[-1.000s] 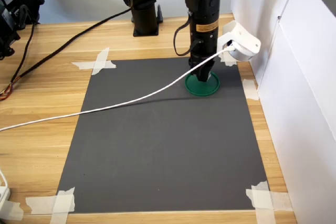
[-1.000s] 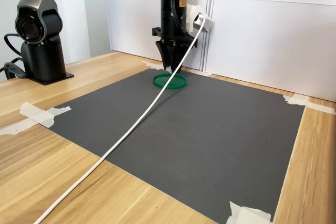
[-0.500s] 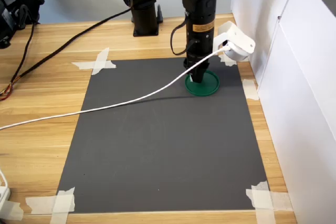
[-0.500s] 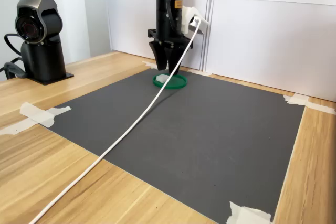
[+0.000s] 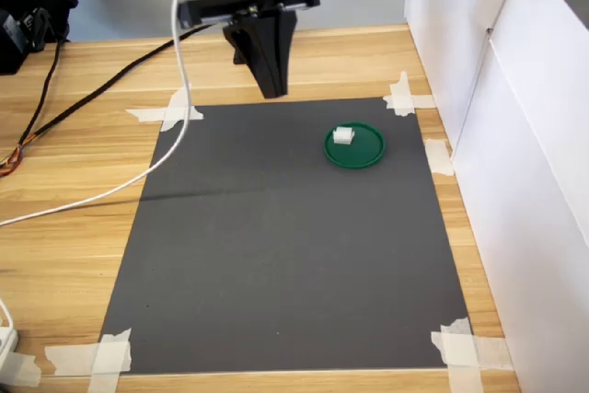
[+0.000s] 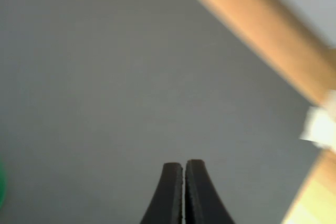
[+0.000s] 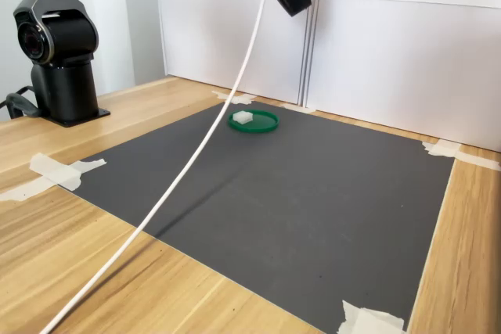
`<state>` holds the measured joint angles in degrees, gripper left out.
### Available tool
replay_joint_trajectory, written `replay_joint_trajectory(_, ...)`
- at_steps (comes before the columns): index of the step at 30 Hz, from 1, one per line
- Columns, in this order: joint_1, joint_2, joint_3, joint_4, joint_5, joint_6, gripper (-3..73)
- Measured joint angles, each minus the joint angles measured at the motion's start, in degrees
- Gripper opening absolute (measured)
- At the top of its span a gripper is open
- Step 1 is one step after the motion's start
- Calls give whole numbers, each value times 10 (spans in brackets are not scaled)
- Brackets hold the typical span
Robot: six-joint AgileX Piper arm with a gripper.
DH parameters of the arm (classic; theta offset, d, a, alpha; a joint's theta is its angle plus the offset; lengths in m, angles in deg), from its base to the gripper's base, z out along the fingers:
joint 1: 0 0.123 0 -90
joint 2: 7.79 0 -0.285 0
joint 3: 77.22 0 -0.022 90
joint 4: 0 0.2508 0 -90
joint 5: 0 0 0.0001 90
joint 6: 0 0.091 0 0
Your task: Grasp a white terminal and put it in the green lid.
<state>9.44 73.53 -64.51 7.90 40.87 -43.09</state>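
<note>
In the first exterior view I see the white terminal (image 5: pixel 343 135) sitting inside the green lid (image 5: pixel 355 146), toward the first exterior view's left part of the disc. The lid lies flat on the dark mat (image 5: pixel 294 236), near the mat's far corner on the first exterior view's right, close to the white wall panels (image 5: pixel 515 135). My gripper (image 5: pixel 270 89) hangs well up and off to the first exterior view's left of the lid, its black fingers pressed into a single wedge pointing down over the mat's far edge, clear of the lid and the terminal. A white cable (image 5: pixel 179 80) drops from the arm and trails across the wooden table (image 5: pixel 74 181). Masking tape (image 5: pixel 170 109) pins the mat's corners.

In the wrist view I see the gripper (image 6: pixel 184 169) clenched with nothing between the fingers; the two dark tips meet along a thin line. Below them is plain grey mat, a blurred band of wood, and a sliver of green at one edge of the picture.

In the second exterior view the terminal (image 7: pixel 243 117) rests in the lid (image 7: pixel 261 124), on the side toward the second exterior view's left. The gripper (image 7: pixel 291 7) shows only as a dark tip high above, in front of the white panels. The cable (image 7: pixel 196 154) slants down across the mat, and a second black arm base (image 7: pixel 59 52) stands on the table at the second exterior view's left.
</note>
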Motion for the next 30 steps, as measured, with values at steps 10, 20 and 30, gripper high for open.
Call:
replay_joint_trajectory(10,-53,-247,228,23,-216,101,-21)
replay_joint_trajectory(20,-53,-458,423,19,-212,249,-21)
replay_joint_trajectory(30,-53,-637,527,5,-188,251,-21)
